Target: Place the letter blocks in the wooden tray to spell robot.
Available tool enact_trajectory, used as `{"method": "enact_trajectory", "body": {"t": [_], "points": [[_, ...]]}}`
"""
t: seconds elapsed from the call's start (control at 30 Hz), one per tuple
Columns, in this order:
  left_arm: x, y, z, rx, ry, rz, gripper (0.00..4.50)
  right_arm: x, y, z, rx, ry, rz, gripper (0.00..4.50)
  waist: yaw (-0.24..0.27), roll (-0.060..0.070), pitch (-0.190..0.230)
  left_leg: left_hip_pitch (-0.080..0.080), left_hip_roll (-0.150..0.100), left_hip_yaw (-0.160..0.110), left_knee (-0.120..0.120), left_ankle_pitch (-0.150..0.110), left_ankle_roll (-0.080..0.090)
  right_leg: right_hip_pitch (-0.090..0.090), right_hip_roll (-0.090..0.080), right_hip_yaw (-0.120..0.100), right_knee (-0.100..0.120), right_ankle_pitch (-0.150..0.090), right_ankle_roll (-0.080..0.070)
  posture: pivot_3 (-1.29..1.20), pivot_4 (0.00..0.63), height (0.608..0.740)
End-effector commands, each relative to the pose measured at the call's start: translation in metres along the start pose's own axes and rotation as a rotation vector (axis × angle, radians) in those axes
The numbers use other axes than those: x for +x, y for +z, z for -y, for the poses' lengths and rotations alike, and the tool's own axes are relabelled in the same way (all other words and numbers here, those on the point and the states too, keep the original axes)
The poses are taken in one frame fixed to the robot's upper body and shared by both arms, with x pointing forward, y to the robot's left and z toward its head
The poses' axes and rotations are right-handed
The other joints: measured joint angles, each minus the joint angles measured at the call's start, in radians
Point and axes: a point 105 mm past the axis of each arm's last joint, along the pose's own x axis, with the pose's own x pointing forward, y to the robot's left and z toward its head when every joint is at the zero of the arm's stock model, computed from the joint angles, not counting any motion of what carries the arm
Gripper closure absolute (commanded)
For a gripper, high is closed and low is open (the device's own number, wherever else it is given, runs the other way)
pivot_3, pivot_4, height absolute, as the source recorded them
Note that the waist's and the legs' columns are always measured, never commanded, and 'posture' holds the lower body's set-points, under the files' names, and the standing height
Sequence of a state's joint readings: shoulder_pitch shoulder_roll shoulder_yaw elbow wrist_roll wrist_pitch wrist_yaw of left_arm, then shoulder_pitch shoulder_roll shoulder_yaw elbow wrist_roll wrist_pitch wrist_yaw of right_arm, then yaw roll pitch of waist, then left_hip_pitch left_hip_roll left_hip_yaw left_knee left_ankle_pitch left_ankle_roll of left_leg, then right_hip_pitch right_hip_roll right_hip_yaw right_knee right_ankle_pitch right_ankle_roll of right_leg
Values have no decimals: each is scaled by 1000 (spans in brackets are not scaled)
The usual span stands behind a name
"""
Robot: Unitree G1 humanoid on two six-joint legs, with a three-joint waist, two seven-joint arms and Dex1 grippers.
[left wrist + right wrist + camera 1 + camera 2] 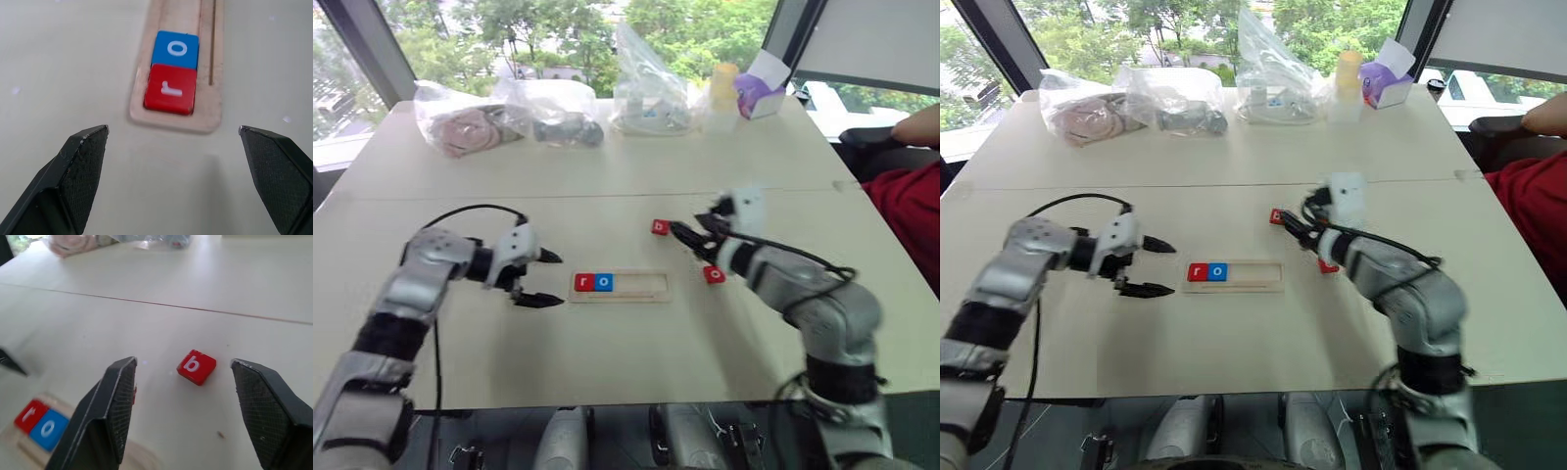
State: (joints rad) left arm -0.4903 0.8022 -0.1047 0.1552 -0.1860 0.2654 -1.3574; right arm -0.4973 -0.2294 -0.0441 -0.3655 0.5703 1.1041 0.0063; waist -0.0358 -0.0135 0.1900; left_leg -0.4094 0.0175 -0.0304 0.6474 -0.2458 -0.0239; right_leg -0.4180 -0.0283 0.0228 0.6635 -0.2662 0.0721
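Wooden tray (641,285) holding 2 blocks, right groove bare, left end effector (538,278) agape

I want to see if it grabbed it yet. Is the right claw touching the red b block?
Apart. The right wrist view shows the b block on the table beyond the right gripper, its fingers open.

- Long pale wooden tray (172,121): smooth, matt grain.
- Square red "r" block (170,89) and blue "o" block (175,49): glossy plastic.
- Black gripper fingers (84,169): finely textured rubbery pads.
- Cream table (607,343): smooth, matt.
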Motion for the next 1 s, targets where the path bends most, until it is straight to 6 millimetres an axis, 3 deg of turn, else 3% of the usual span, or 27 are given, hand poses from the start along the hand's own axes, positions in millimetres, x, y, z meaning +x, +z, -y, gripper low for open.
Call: {"method": "enact_trajectory", "body": {"t": [0.03,0.1,0.5,0.8,0.9,0.93,0.97,1.0], "points": [[-20,22,-9,19,136,58,0,18,-2,-6,-17,-68,-21,838,3,0,0,0,0,0,0,0,0,0,0,0,0,0,0,0,150,740],[-24,27,-8,8,184,78,0,28,-4,-9,-24,-93,-38,28,6,0,0,0,-1,1,1,0,0,0,-1,0,0,0,0,0,150,740],[-21,30,4,-47,324,135,0,66,-24,-22,-21,-242,-125,28,-9,0,0,0,-1,3,0,0,0,-2,0,2,1,0,0,0,150,740],[-14,28,4,-49,353,141,0,87,-35,-10,28,-335,-150,28,-9,-1,0,1,-1,3,0,0,0,-2,0,2,1,0,0,0,150,740],[-12,29,5,-49,355,145,0,89,-36,-8,29,-345,-146,894,-9,-1,-1,1,-1,3,0,0,0,-2,0,2,1,1,0,0,150,740],[-11,30,5,-49,355,146,0,89,-36,-8,27,-349,-146,1651,-9,-1,-1,1,-1,3,0,0,0,-2,0,2,1,1,0,0,150,740],[-10,30,5,-49,354,147,0,89,-37,-8,26,-349,-146,1759,-10,-1,-1,1,-1,3,0,0,0,-2,-1,2,1,1,0,0,150,740],[-10,30,6,-48,354,148,0,89,-38,-7,24,-353,-147,2326,-11,-1,-1,1,0,3,0,0,0,-2,-1,2,1,1,0,0,150,740]]}}
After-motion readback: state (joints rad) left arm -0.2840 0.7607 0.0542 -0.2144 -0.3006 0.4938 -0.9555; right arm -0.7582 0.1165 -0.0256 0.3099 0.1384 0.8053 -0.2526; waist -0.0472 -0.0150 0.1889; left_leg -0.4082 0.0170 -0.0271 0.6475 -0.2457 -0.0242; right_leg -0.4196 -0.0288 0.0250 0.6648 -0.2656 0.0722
